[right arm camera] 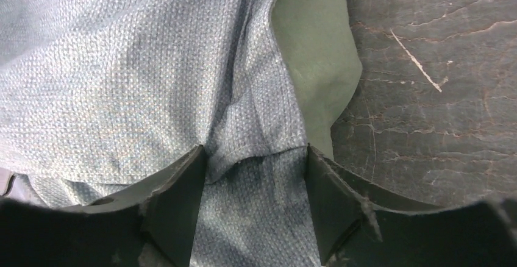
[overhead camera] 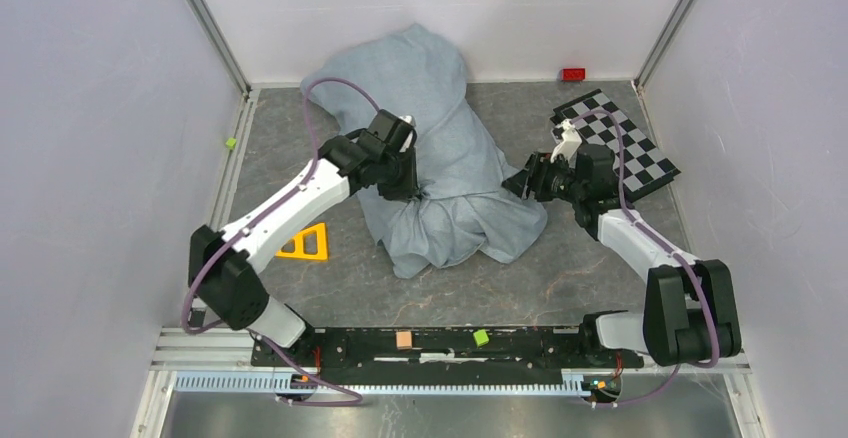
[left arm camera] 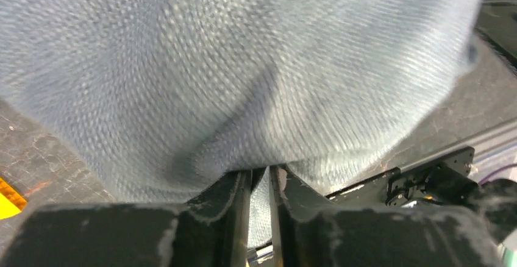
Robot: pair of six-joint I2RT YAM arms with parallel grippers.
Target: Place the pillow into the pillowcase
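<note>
The pillowcase [overhead camera: 450, 148] lies as a bulging, wrinkled blue-grey heap across the middle of the table, running from the back wall toward the front. The pillow is hidden. My left gripper [overhead camera: 408, 190] presses into the heap's left side. In the left wrist view its jaws [left arm camera: 261, 170] stand a narrow slit apart, and the pillowcase [left arm camera: 244, 66] drapes over the tips and shows in the slit. My right gripper [overhead camera: 520, 183] is at the heap's right edge. It is open [right arm camera: 256, 154], straddling a stitched hem fold of the pillowcase [right arm camera: 122, 66], with a dull green panel [right arm camera: 317, 53] beside it.
A checkered board [overhead camera: 625, 143] lies at the back right under the right arm. An orange triangle [overhead camera: 305, 245] sits beside the left arm. A red block [overhead camera: 573, 74] rests by the back wall and a small green cube [overhead camera: 230, 142] by the left wall.
</note>
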